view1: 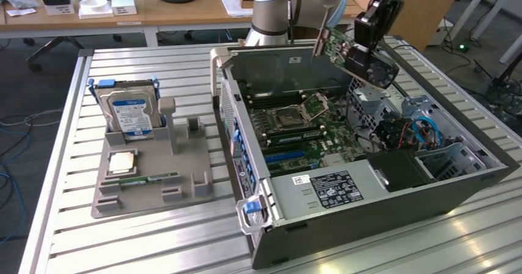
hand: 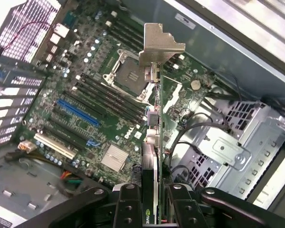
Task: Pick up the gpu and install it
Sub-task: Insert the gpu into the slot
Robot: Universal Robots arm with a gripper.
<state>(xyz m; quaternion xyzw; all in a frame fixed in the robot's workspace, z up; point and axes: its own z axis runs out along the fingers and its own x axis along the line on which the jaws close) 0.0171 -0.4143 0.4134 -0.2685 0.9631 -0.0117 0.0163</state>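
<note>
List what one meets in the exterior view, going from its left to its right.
In order: hard drive → blue slot → gpu → blue cables.

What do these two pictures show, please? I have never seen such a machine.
This is a pale grey-blue robot arm. One picture comes from a camera standing off it, the other from a camera on its wrist. Its black end effector is shut on the gpu, a thin dark card with round fan and silver bracket, held above the open grey computer case and its green motherboard. Beside the case, on the ribbed metal table, a grey holder carries a silver hard drive with blue-white label.
</note>
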